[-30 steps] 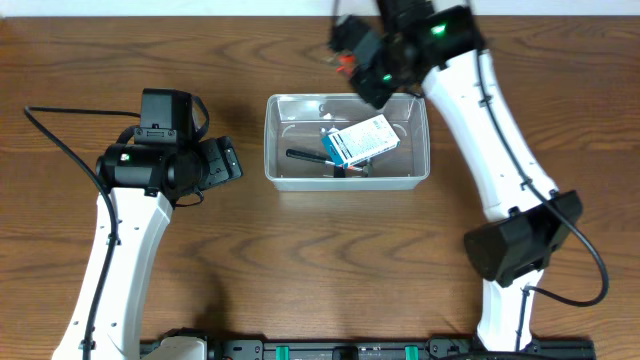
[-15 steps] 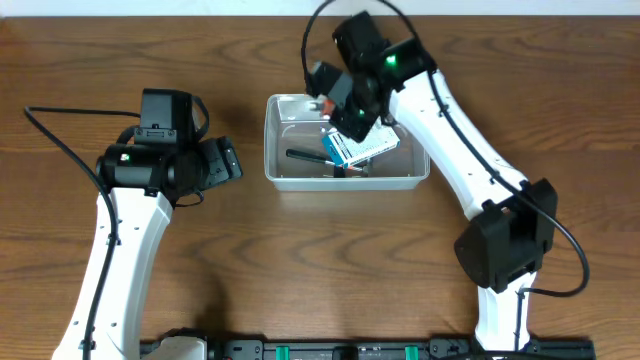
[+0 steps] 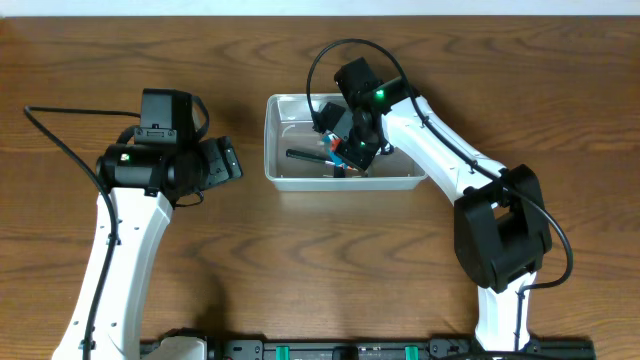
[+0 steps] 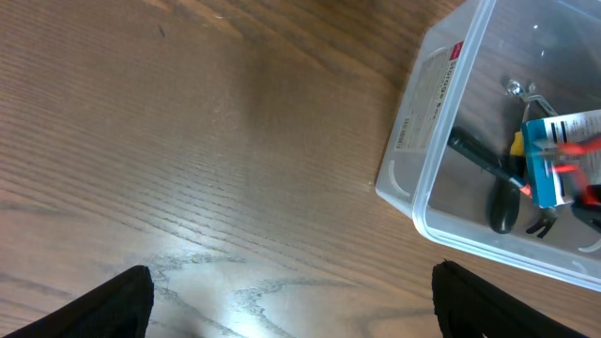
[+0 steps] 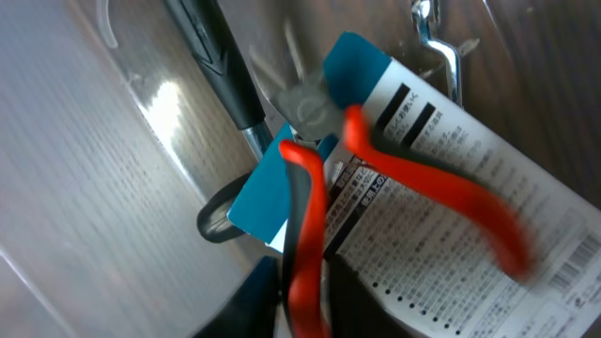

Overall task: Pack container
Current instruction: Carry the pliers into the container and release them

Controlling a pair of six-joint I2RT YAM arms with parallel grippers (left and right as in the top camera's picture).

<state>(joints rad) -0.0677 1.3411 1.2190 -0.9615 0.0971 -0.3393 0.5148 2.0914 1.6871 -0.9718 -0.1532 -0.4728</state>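
The container (image 3: pixel 345 183) is a clear rectangular tub at the table's middle, and shows in the left wrist view (image 4: pixel 427 178) too. Inside lie a blue-and-white packet (image 5: pixel 451 235), a black-handled tool (image 5: pixel 221 56) and a small metal hook (image 5: pixel 437 38). My right gripper (image 3: pixel 347 150) is down inside the tub, just over the packet. It (image 5: pixel 305 282) is opening to let go of one handle of the red-handled pliers (image 5: pixel 394 160), whose other handle is blurred. My left gripper (image 3: pixel 225 160) hangs left of the tub, open and holding nothing (image 4: pixel 291 300).
Bare wooden table (image 3: pixel 300 270) lies all around the tub. A black cable (image 3: pixel 60 140) loops over the table by the left arm. The right arm's base (image 3: pixel 441 349) stands to the front right of the tub.
The right arm has swung from behind the tub's far right corner down into the tub, carrying the red-handled pliers. The left arm has not moved.
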